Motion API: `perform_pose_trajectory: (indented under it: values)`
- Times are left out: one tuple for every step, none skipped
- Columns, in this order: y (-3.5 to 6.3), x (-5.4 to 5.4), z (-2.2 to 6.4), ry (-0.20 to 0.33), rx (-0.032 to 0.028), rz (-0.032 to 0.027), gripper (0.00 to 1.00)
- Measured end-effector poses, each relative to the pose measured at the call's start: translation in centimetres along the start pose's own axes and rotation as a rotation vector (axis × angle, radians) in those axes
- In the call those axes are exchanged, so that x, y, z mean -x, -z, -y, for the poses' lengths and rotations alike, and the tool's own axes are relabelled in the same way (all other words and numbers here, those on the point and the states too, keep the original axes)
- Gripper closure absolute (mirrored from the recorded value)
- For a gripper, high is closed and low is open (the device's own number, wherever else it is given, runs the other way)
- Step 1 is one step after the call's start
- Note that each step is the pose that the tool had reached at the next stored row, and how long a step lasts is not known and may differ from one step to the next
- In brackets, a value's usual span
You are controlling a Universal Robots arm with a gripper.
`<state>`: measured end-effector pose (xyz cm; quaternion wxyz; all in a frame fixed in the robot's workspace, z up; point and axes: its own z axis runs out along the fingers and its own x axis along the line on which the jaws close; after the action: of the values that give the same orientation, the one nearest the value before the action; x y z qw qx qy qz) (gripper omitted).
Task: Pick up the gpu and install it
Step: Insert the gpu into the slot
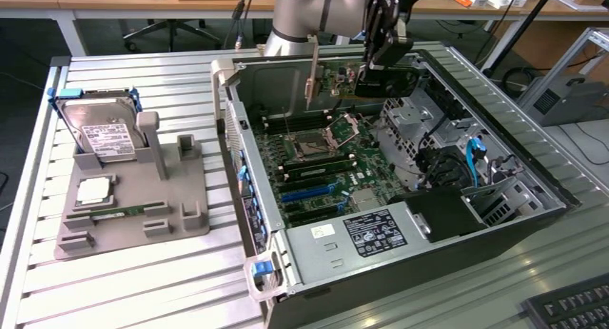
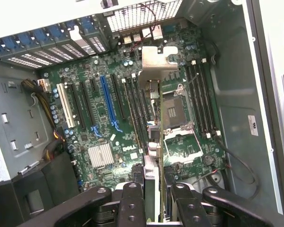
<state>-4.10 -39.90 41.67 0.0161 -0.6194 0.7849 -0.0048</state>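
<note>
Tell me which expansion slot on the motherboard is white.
The end slot, nearest the cable bundle, is white; the others are black, except one blue slot.

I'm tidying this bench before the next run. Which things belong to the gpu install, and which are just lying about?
In the job:
gpu, clamped in the gripper
open computer case
motherboard

Lying about:
hard drive
memory stick
grey holder
keyboard

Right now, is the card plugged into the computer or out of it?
Out. The claw holds the gpu above the open case, its bracket hanging clear of the motherboard slots.
</note>
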Motion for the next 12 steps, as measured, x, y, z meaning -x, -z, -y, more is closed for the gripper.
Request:
perform_pose_trajectory:
  values:
    - [0.0,0.0,0.0,0.002,0.0,0.0001,0.73]
    - [0.0,0.0,0.01,0.003,0.0,0.0002,0.73]
    - [0.0,0.0,0.0,0.004,0.0,0.0002,0.73]
    - [0.0,0.0,0.01,0.006,0.0001,0.0002,0.73]
    - [0.0,0.0,0.0,0.007,0.0001,0.0002,0.73]
    - [0.0,0.0,0.0,0.008,0.0001,0.0003,0.73]
    - [0.0,0.0,0.0,0.009,0.0001,0.0003,0.73]
    - [0.0,0.0,0.0,0.011,0.0002,0.0004,0.73]
    - [-0.01,0.0,0.0,0.012,0.0002,0.0005,0.73]
    - [0.0,0.0,0.0,0.014,0.0003,0.0004,0.73]
    - [0.0,0.0,0.0,0.016,0.0003,0.0005,0.73]
    - [0.0,0.0,0.0,0.018,0.0003,0.0005,0.73]
